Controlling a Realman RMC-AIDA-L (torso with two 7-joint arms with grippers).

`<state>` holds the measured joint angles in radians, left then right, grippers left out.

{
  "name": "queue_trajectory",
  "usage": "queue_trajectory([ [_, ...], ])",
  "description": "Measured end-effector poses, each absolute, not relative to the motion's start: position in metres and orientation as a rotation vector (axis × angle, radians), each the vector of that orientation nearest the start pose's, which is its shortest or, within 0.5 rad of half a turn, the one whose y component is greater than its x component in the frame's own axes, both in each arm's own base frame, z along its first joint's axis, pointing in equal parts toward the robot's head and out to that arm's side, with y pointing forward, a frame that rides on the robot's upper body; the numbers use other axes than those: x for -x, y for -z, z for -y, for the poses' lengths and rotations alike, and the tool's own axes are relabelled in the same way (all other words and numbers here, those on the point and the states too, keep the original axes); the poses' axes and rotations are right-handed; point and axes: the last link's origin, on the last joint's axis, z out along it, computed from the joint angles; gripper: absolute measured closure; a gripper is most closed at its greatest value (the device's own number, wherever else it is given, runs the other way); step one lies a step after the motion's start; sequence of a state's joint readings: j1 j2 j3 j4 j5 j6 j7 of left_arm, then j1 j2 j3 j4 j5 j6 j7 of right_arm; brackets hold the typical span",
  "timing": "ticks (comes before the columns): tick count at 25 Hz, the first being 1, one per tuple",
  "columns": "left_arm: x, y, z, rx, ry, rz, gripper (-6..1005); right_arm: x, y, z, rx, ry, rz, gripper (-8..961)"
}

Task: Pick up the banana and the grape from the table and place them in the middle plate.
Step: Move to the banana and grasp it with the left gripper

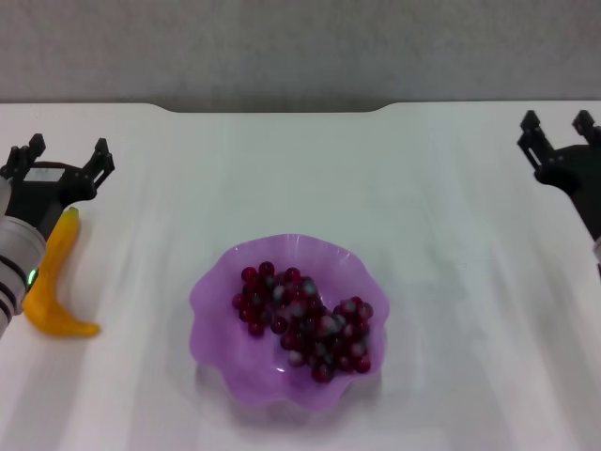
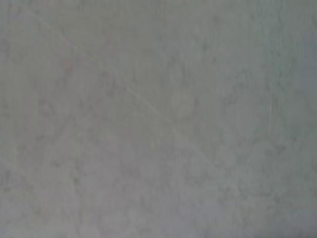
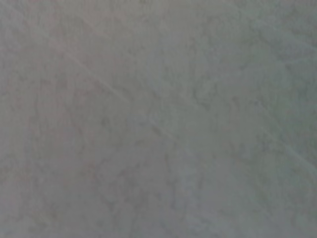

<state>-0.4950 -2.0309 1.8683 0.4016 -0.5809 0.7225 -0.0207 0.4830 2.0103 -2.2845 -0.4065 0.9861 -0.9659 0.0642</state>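
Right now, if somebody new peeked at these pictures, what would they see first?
First, the big see-through purple plate with a wavy rim in the middle of the white table, with a bunch of shiny dark red grapes lying inside. Next, the curved yellow-orange banana on the table at the robot's left, just beneath the open left gripper.

worktop (image 1: 451,282): plain white, matt, smooth
middle plate (image 1: 218,299): translucent purple plastic, smooth, faint sheen, wavy scalloped rim
grape (image 1: 305,319): dark red skins, glossy, some with a greyish bloom
banana (image 1: 54,282): yellow-orange peel, smooth, dull sheen
left gripper (image 1: 68,155), right gripper (image 1: 560,127): black, matt, hard-looking finish
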Motion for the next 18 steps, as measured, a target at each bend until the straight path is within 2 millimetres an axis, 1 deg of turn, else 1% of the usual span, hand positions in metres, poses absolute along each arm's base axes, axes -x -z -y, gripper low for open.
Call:
queue_trajectory([
  [8, 0.307, -0.002, -0.399, 1.605, 0.541, 0.615, 110, -0.312, -0.007, -0.376, 1.45, -0.734, -0.67, 224],
  [13, 0.308, -0.001, -0.399, 1.612, 0.523, 0.612, 111, -0.314, -0.009, -0.376, 1.436, -0.734, -0.678, 228],
  [18, 0.313, 0.007, -0.4, 1.652, 0.442, 0.654, 115, -0.313, -0.006, -0.373, 1.451, -0.734, -0.673, 229],
])
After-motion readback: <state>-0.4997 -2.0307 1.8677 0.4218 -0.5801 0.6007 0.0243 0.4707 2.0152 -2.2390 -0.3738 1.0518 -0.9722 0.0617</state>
